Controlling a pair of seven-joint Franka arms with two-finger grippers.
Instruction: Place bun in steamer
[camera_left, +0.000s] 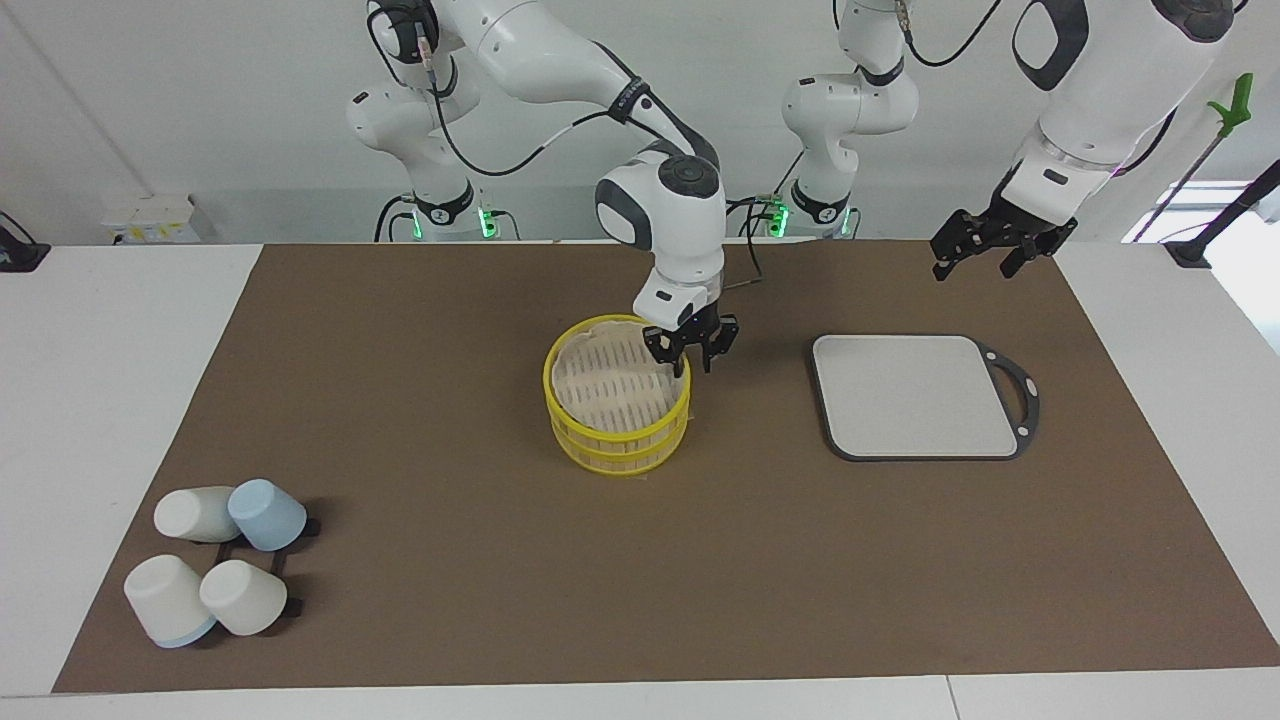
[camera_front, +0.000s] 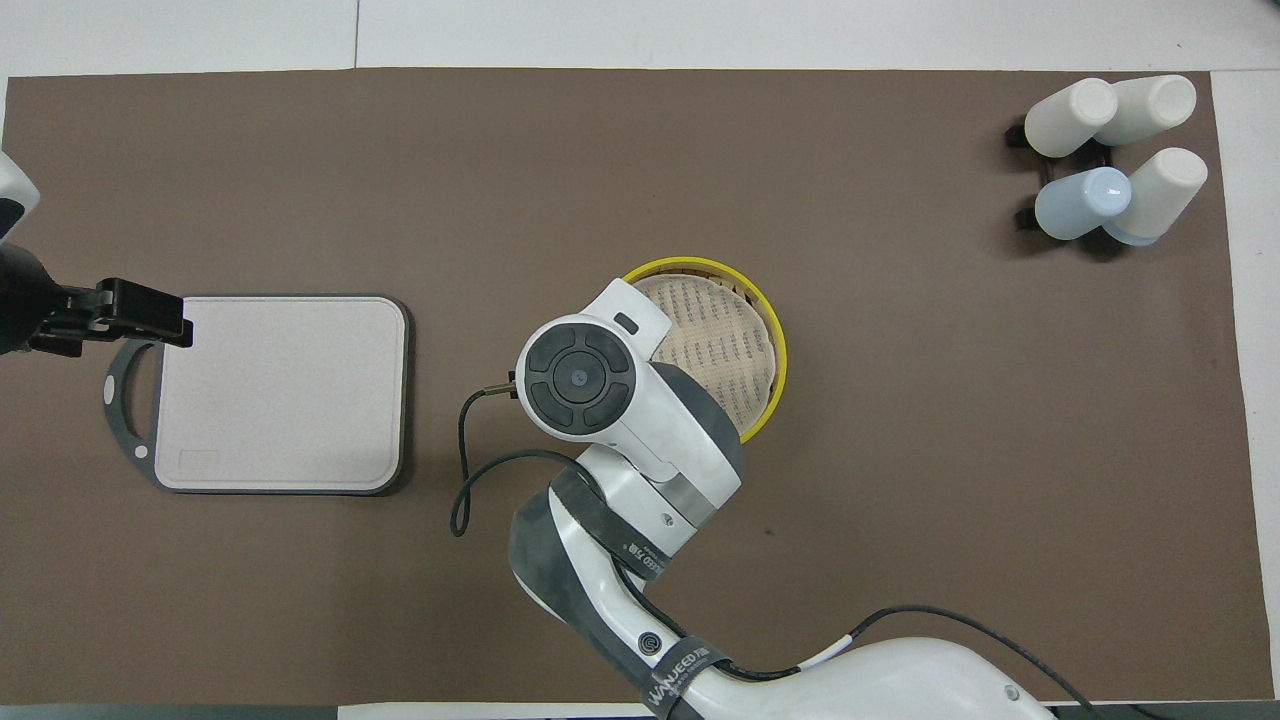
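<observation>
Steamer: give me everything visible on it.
The steamer is round, with two stacked yellow-rimmed tiers, a tan slatted floor and white paper lining the upper tier. It stands upright mid-mat, beside the grey board. No bun shows inside. The right claw is at its rim on the board's side; contact unclear.

I see the right arm (camera_front: 640, 430) covering the steamer's (camera_front: 770, 330) near edge, its gripper hidden under the wrist. The left gripper (camera_front: 140, 312) hangs over the grey board's (camera_front: 285, 390) handle end. Four cups (camera_front: 1115, 160) sit clustered at the mat's (camera_front: 900, 500) corner.
</observation>
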